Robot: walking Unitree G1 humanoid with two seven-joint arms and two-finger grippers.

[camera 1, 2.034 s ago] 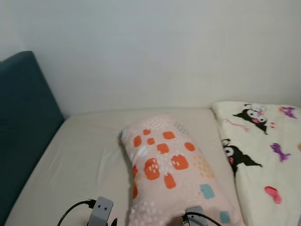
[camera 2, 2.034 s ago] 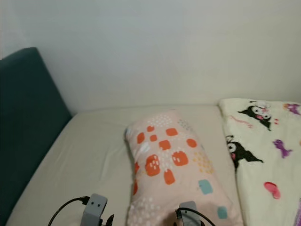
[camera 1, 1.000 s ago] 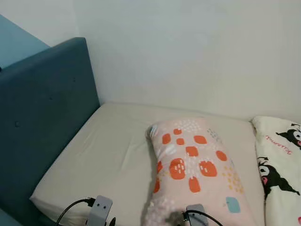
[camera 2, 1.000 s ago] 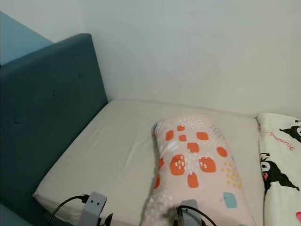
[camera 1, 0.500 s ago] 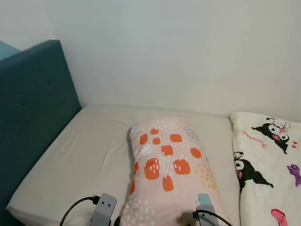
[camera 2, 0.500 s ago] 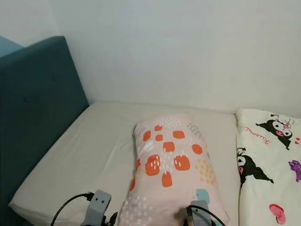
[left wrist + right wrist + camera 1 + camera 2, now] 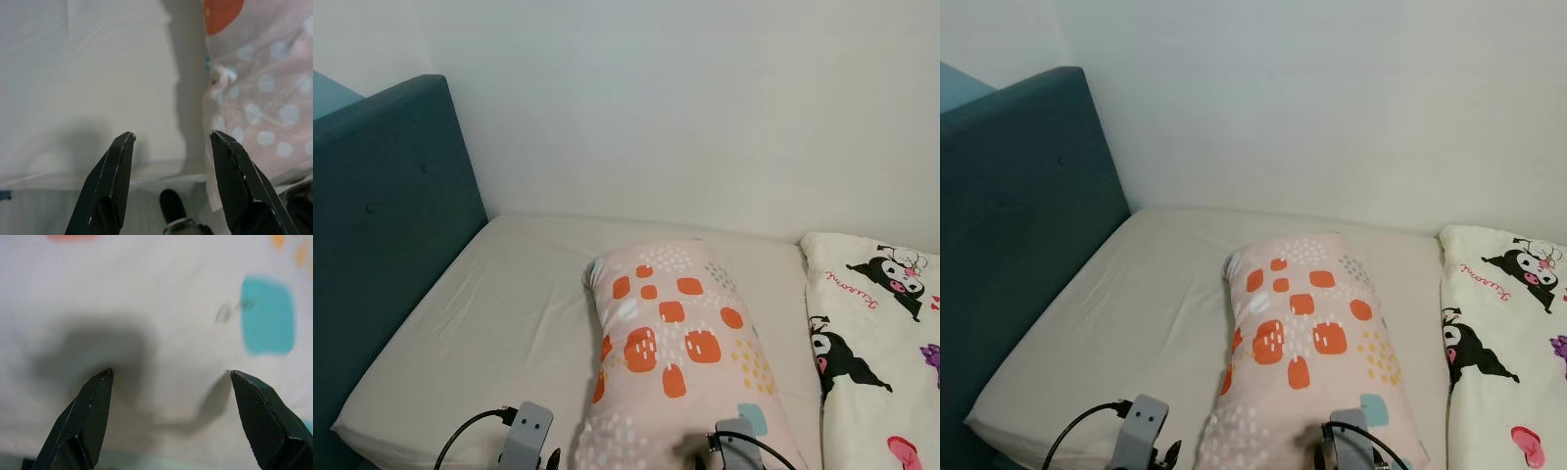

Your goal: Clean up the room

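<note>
A pink pillow (image 7: pixel 677 345) with orange, white and teal patches lies lengthwise on the cream mattress (image 7: pixel 499 333). Both wrists show at the lower edge of the head views, the left one (image 7: pixel 527 439) just left of the pillow's near end, the right one (image 7: pixel 736 441) over that end. My left gripper (image 7: pixel 171 139) is open above the mattress edge, with the pillow's dotted corner (image 7: pixel 259 107) beside one finger. My right gripper (image 7: pixel 171 377) is open right above the pillow's fabric (image 7: pixel 161 298), close to a teal patch (image 7: pixel 268 316).
A dark teal headboard (image 7: pixel 382 245) rises along the left of the bed. A white blanket (image 7: pixel 886 333) with black cartoon figures covers the right side. A plain white wall (image 7: pixel 685 108) stands behind. The mattress's near left corner (image 7: pixel 357 423) drops off to the floor.
The camera swung left and then partway back, so the headboard fills more of the left side than two seconds ago. The right wrist has moved a little to the right, away from the left one.
</note>
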